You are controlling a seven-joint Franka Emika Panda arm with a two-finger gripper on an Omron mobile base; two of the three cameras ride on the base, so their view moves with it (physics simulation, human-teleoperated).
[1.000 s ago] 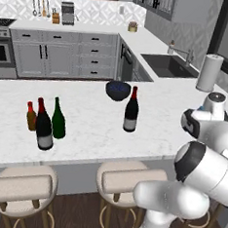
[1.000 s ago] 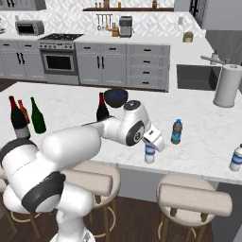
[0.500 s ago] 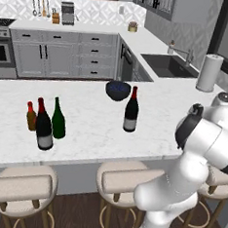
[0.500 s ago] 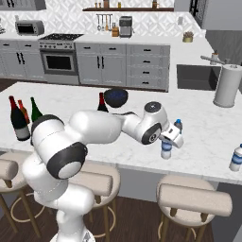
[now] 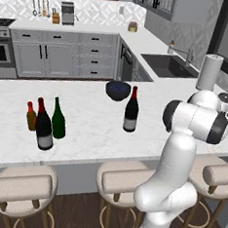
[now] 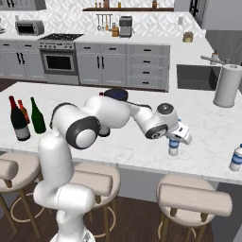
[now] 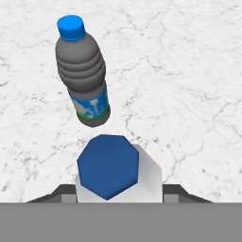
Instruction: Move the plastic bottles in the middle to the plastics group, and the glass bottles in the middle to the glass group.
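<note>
Marble counter (image 6: 208, 127); dark bowl (image 5: 118, 90).

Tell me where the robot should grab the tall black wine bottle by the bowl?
Probably the slim neck just under the red foil, coming in level from the stool side. The wine bottle stands upright with open counter in front, its neck looks narrower and easier for the jaws than its wide body, and the dark bowl sits close behind it.

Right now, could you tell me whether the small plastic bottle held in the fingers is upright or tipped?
Upright. In the right base view the small plastic bottle hangs vertical just above the white marble counter; the hand view looks straight down on its blue cap.
</note>
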